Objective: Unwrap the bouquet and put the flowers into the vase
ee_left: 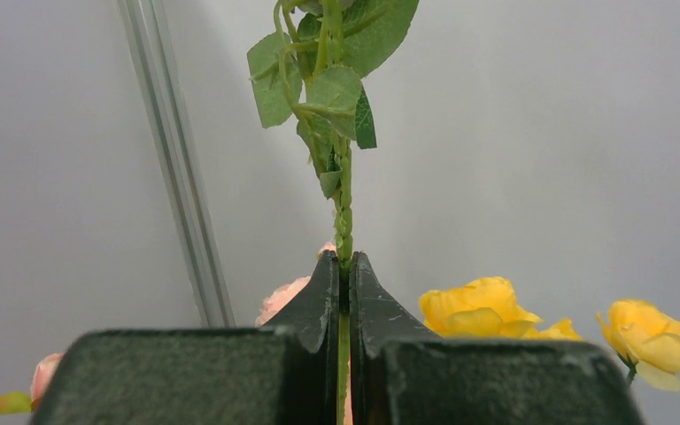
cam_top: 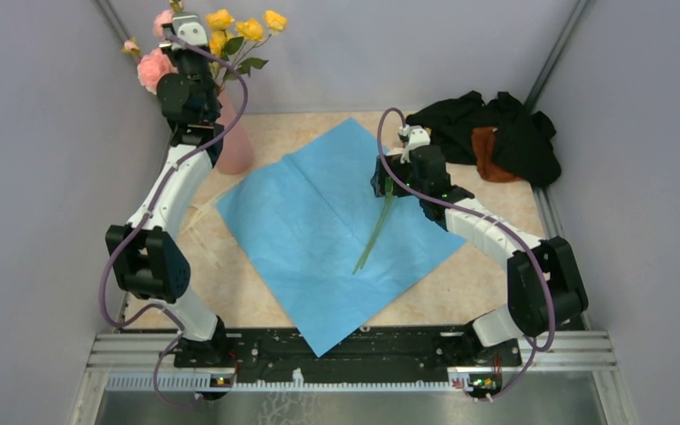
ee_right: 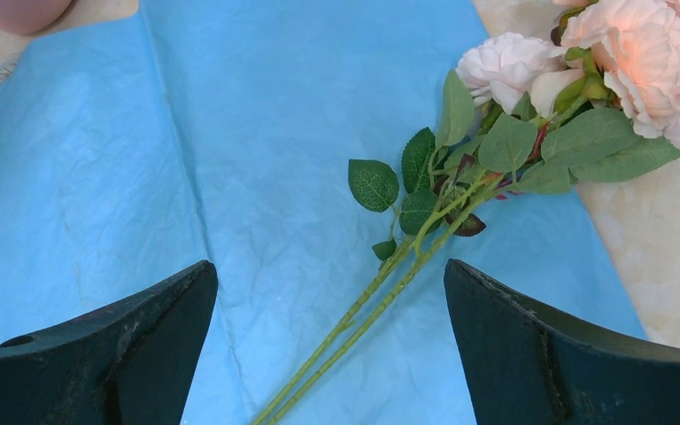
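**Top external view.** The blue wrapping paper lay opened flat on the table, so the unwrapping appeared done. The salmon-pink vase stood at the far left, partly behind the left arm. It held yellow roses and a pink rose. The left gripper was raised among these blooms. The right gripper hung over green stems lying on the paper. A black and brown cloth heap sat at the far right.

**Left wrist view.** The fingers were pressed together on a thin leafy stem running upright between them, with the yellow roses just beside. Whether its foot had reached the vase could not be told.

**Right wrist view.** The fingers were spread fully apart and held nothing. Between them, on the paper, lay the stems, carrying pale pink and peach roses. By this evidence, the task was well advanced: the gripped stem awaited release, and this last spray had yet to be lifted into the vase.
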### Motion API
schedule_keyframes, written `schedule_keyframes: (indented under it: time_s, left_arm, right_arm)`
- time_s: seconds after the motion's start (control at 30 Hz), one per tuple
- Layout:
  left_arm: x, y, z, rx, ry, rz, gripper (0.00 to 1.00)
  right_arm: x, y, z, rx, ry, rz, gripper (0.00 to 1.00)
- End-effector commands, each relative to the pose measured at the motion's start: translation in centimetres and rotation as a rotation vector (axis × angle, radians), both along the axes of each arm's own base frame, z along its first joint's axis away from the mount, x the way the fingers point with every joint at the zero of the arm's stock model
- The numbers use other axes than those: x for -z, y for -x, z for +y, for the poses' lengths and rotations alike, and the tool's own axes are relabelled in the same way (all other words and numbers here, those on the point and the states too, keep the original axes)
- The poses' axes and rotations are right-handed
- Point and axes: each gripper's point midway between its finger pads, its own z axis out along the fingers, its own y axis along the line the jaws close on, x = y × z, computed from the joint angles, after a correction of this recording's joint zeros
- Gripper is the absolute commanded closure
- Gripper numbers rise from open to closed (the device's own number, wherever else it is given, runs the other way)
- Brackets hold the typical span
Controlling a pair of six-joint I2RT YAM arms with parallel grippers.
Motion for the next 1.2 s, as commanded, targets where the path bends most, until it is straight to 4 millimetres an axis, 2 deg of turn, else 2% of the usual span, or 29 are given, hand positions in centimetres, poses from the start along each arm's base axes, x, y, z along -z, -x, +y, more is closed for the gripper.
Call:
schedule_keyframes:
  time_s: [0.0, 0.17, 0.37, 0.6, 0.9, 1.17]
  left_arm:
    - [-2.0, -0.1, 0.9, 0.006, -0.003, -0.051, 1.0]
    - [0.8, -1.2, 1.5, 0.021, 0.027, -0.003, 1.0]
    - [5.1, -2.4, 1.5, 0.054, 0.075, 0.064, 1.0]
    - [8.3, -2.5, 2.0, 0.053, 0.109, 0.117, 1.0]
    - [13.8, -2.6, 2.9, 0.023, 0.138, 0.21, 1.0]
    - [19.2, -3.6, 3.2, 0.013, 0.205, 0.297, 1.0]
  right_arm:
    - [-1.0, -1.1, -0.3, 0.007, -0.007, -0.053, 0.02]
    - [-0.8, -1.2, -0.2, 0.005, -0.005, -0.047, 0.02]
    - [-0.5, -1.2, -0.3, 0.005, 0.0, -0.041, 0.02]
    - [-0.5, -1.1, -0.3, 0.005, 0.0, -0.041, 0.02]
    - [-0.7, -1.0, -0.2, 0.002, -0.006, -0.043, 0.01]
    - [-0.8, -1.0, -0.3, 0.002, -0.007, -0.044, 0.01]
